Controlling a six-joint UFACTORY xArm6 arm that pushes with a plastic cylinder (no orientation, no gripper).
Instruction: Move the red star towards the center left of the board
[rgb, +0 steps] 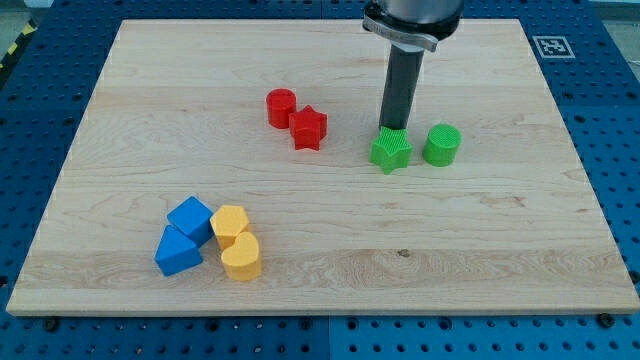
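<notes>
The red star (309, 128) lies on the wooden board (120, 150), a little above and left of the middle. A red cylinder (281, 107) touches its upper left side. My tip (393, 129) is at the top edge of a green star (390, 151), well to the right of the red star and apart from it. A green cylinder (441, 145) stands just right of the green star.
At the view's bottom left sit two blue blocks, a cube (190, 217) and a wedge-like one (177, 253), next to two yellow blocks (231, 222) (242, 257). A fiducial tag (550, 45) is at the board's top right corner.
</notes>
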